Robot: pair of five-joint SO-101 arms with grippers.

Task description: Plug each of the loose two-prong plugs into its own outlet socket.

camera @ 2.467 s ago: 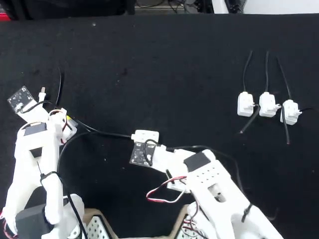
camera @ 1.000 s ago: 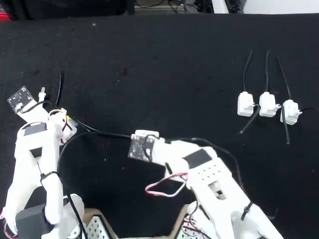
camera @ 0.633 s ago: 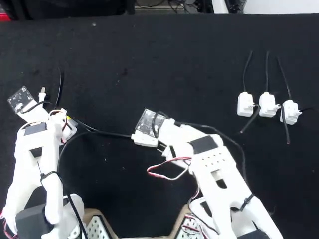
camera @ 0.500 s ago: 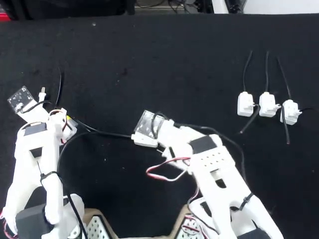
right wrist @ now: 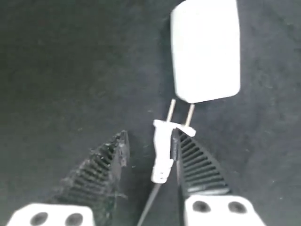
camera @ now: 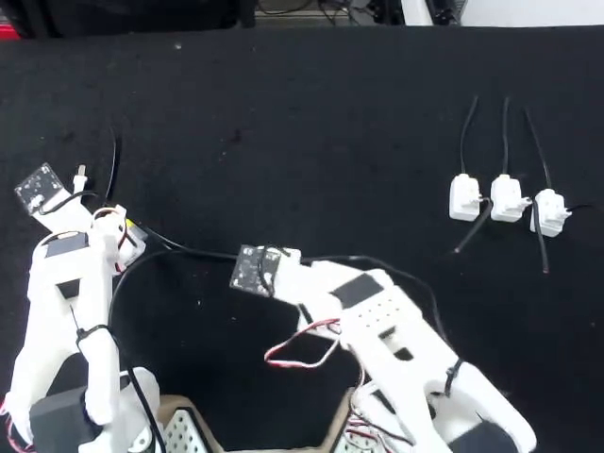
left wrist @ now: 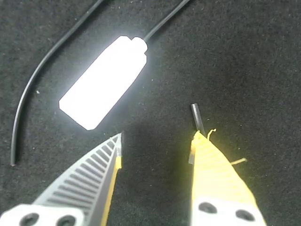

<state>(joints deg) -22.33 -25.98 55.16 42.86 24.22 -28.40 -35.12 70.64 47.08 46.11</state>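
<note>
**Plug lined up at the front socket, not yet seated**

I judge the step in hand to be the insertion at the front socket (right wrist: 205, 52). It lies toward the front edge of the counter (camera: 311, 113), about midway along it. The plug (right wrist: 162, 151) points its two prongs at the socket face; whether the tips have entered I cannot tell. Its body leans on one finger of my right hand (right wrist: 149, 135), whose jaws stand apart and grip nothing.

Next I must close on the plug body, square the prongs and push straight. A skewed push would likely slide the socket.

My left hand (left wrist: 155, 139) is wide and empty, just beside the left socket (left wrist: 103, 80).

Count: three sockets (camera: 507, 198) in a row near the right edge, plus the two above, makes five. Two plugs are plainly seen.
</note>
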